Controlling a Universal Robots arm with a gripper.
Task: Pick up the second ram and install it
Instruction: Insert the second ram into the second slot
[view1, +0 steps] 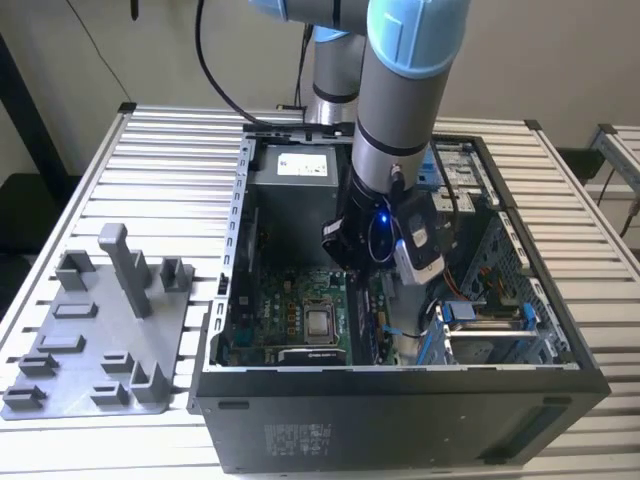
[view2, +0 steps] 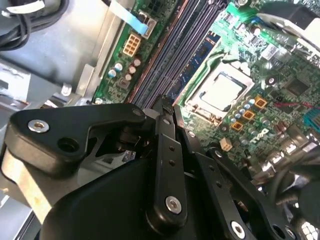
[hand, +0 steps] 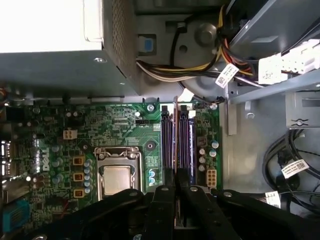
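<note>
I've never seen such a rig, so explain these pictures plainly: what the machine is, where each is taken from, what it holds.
The machine is a robot arm reaching down into an open computer case that lies on a slatted table, beside a grey tray. That picture comes from a camera off the arm. The other two come from cameras riding near the arm's wrist, looking past its black gripper at the green circuit board. The gripper hangs over the long memory slots, next to the processor socket. Whether it holds a memory stick I cannot tell.
</note>
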